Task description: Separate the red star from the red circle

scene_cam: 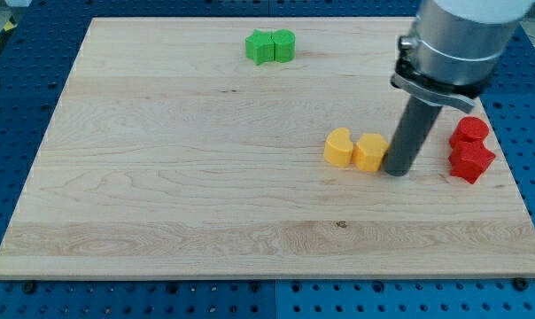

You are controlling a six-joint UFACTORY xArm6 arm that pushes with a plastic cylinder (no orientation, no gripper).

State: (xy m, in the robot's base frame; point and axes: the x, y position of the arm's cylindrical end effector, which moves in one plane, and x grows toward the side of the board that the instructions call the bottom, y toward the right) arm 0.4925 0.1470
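The red circle (470, 130) sits near the board's right edge, with the red star (471, 162) touching it just below. My tip (397, 171) rests on the board to the left of the red pair, a short gap away from the star. It stands right beside the right-hand yellow block (370, 151), touching or almost touching it.
A second yellow block, heart-shaped (338, 147), touches the first on its left. Two green blocks (270, 45) sit together at the view's top centre. The wooden board (161, 177) ends close to the right of the red blocks, with blue pegboard beyond.
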